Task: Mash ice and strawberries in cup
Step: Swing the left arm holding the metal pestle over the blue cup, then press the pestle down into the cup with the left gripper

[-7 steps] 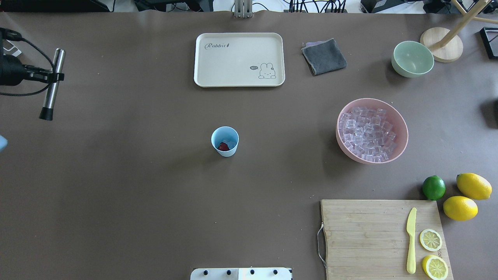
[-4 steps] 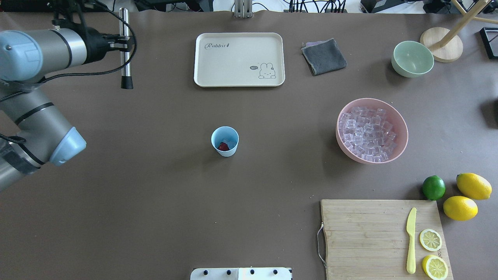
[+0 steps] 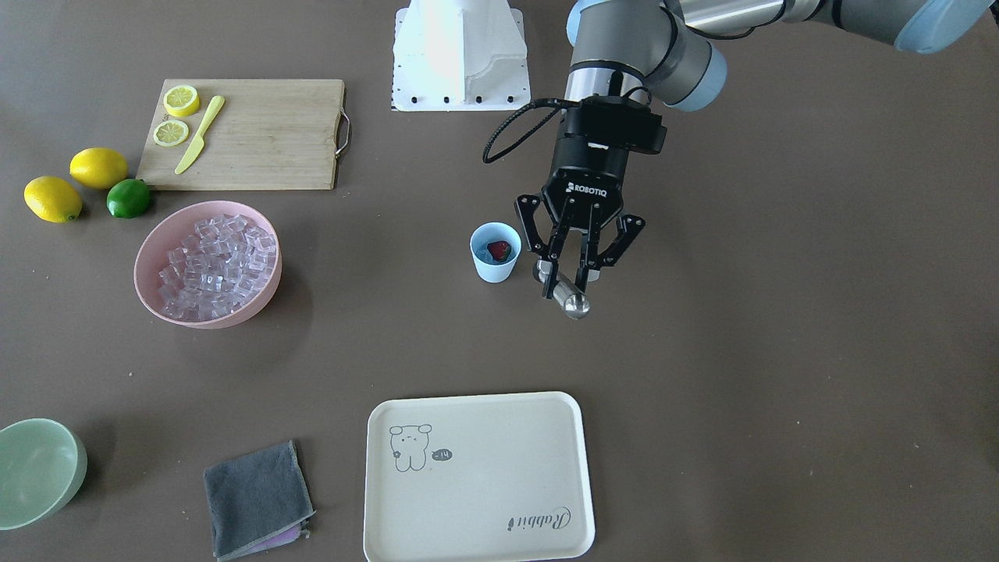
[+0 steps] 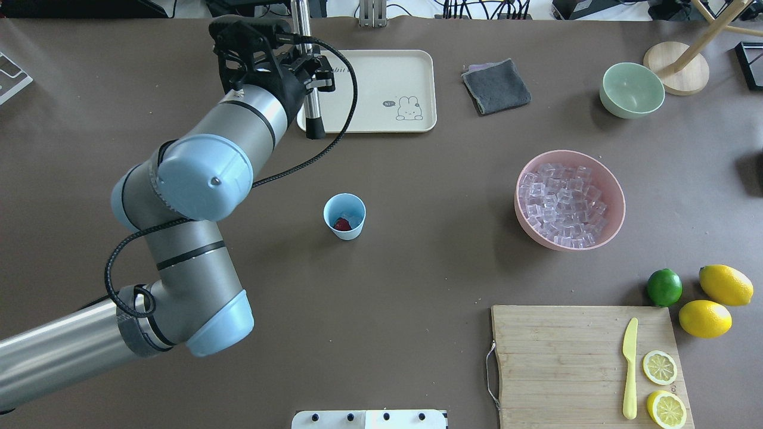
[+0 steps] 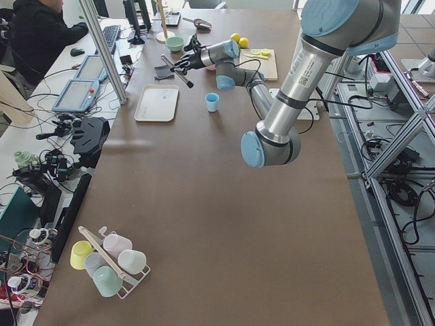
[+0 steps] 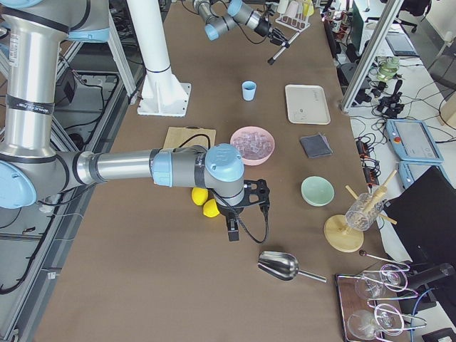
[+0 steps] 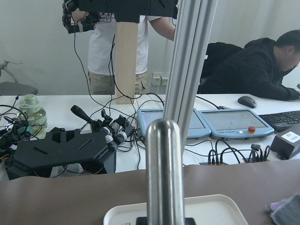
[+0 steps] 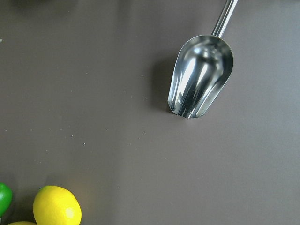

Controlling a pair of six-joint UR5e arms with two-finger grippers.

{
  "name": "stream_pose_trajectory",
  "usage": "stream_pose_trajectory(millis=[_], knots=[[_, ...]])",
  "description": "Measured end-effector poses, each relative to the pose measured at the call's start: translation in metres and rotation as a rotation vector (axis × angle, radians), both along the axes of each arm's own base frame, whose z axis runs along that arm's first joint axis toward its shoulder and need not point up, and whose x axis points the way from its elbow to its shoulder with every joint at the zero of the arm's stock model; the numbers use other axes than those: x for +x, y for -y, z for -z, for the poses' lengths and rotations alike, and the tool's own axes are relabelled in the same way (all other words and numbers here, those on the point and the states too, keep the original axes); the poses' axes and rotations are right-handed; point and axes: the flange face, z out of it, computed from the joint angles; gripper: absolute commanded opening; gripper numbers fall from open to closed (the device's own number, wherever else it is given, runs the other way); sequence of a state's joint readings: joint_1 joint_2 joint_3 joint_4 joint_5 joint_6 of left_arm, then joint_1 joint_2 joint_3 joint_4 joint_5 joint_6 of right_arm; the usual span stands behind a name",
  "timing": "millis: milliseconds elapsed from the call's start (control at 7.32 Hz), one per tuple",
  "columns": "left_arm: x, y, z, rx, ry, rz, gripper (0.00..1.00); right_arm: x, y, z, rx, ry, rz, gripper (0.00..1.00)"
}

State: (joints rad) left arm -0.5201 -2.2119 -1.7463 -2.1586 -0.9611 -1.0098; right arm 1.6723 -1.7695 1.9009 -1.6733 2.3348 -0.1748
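The bench (image 4: 417, 268) is covered edge to edge in a matte brown sheet. From its left side the left arm reaches in. The left gripper (image 3: 574, 269) has its fingers (image 3: 556, 251) clamped on a metal rod (image 4: 313, 101) with a black lower end, held tilted in the air above the bench. In the front view it hangs just beside the cup without touching it.

A cream tray (image 4: 381, 83) printed with a rabbit lies toward the far edge. The pale blue cup (image 4: 344, 217) stands upright near the middle of the bench. Inside it are the red strawberry (image 4: 341, 224) and a little clear ice (image 4: 355, 220).

Further right a folded grey cloth (image 4: 496, 86) lies flat. Near it, a pink bowl (image 4: 569, 246) is heaped with more ice cubes (image 4: 563, 205). A wooden board (image 4: 560, 357) carries a yellow knife (image 4: 630, 369) and two lemon halves (image 4: 660, 367). A green bowl (image 4: 632, 89), a lime (image 4: 664, 287) and two lemons (image 4: 726, 285) sit toward the right end.

The right gripper (image 6: 232, 229) hangs past those lemons, near a steel scoop (image 8: 199, 77). I cannot tell how its fingers stand.

Beyond the bench, a white desk holds touch panels (image 7: 234, 122) and cables. One person (image 7: 253, 68) sits there in black.
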Motion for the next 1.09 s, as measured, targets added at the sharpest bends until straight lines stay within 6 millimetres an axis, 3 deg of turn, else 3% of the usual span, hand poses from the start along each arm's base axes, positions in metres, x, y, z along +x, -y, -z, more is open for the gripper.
stream_pose_trajectory(millis=[137,410,820,1094], knots=[[0.023,-0.028,0.006,0.014,-0.009,0.030,0.29,0.000,0.000,0.000,0.000,0.000,0.000,0.99],[0.065,-0.070,-0.014,0.019,0.017,0.055,0.29,0.000,0.000,-0.001,-0.001,-0.001,0.000,0.99],[0.104,-0.094,-0.056,0.022,0.007,0.071,0.29,0.000,-0.001,-0.003,-0.006,-0.001,0.000,0.99],[0.121,-0.100,-0.074,0.015,0.000,0.080,0.29,0.000,-0.001,-0.003,-0.007,-0.001,0.000,0.99]])
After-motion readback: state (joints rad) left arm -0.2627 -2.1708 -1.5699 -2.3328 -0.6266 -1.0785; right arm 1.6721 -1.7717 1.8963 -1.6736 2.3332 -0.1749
